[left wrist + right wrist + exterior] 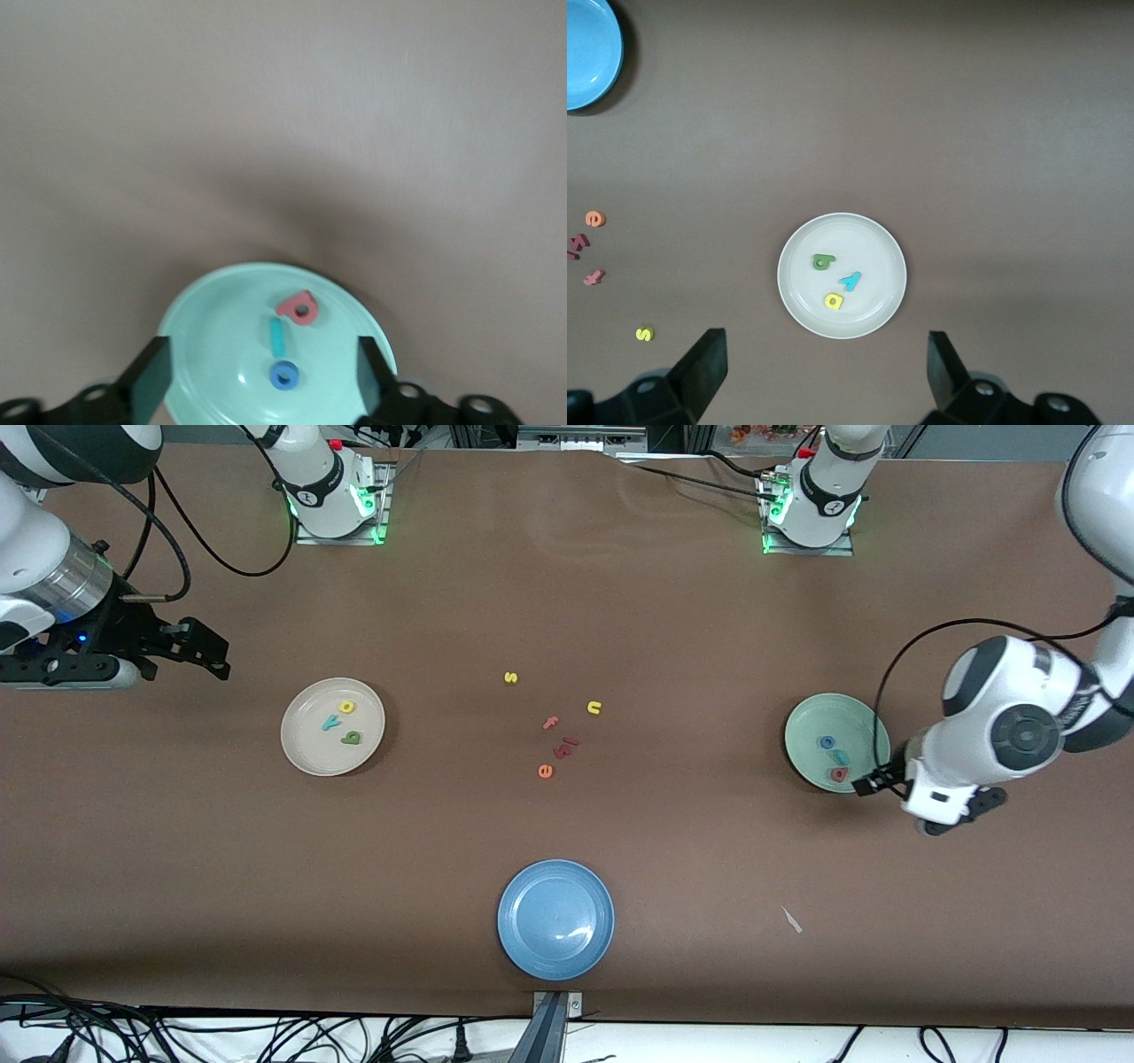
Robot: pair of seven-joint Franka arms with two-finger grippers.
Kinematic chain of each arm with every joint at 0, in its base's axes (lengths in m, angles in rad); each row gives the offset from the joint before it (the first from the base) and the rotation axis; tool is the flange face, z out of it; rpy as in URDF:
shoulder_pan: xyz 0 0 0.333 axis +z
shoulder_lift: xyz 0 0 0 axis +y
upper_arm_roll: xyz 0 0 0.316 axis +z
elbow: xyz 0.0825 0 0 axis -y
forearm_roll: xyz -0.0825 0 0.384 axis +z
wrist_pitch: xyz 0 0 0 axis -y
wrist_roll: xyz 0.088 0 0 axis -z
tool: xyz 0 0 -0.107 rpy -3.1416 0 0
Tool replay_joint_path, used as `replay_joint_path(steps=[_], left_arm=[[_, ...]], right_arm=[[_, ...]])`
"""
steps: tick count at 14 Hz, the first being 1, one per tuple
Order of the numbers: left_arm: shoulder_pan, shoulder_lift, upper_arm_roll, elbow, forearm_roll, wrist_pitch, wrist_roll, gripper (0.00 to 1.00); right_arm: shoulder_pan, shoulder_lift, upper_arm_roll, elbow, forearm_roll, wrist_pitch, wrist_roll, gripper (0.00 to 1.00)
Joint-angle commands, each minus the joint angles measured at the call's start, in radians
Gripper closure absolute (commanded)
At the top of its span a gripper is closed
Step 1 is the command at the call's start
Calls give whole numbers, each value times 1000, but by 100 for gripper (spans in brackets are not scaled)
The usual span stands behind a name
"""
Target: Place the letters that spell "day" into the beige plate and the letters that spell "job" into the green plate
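Note:
The green plate (pixel 802 731) lies toward the left arm's end of the table. It holds a blue ring o (pixel 827 741), a teal stroke (pixel 840 757) and a pinkish-red letter (pixel 839 774). My left gripper (pixel 866 783) hangs open over that plate's edge. In the left wrist view, its fingers stand wide on either side of the plate (pixel 204 354), holding nothing. The beige plate (pixel 306 753) toward the right arm's end holds a yellow letter (pixel 347 707), a teal y (pixel 330 723) and a green letter (pixel 352 737). My right gripper (pixel 213 657) waits open and empty, up beside that plate.
Loose letters lie mid-table: a yellow s (pixel 510 677), a yellow u (pixel 594 708), a pink f (pixel 550 723), red bits (pixel 567 746) and an orange e (pixel 545 771). A blue plate (pixel 555 919) sits nearest the front camera. A white scrap (pixel 791 919) lies nearby.

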Motion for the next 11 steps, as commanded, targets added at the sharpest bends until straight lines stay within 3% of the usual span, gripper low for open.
replay_joint_path(steps=[1, 5, 8, 11], left_arm=[[-21, -25, -30, 124, 10, -120, 65, 1], [-53, -29, -41, 249, 14, -205, 129, 1], [-114, -26, -12, 350, 13, -286, 262, 1], [-274, -29, 163, 459, -18, -348, 364, 1]], right_arm=[[2, 10, -3, 23, -2, -10, -6, 0], [-1, 10, -3, 23, -2, -10, -6, 0], [-1, 10, -3, 23, -2, -10, -6, 0], [-1, 10, -3, 23, -2, -8, -6, 0]])
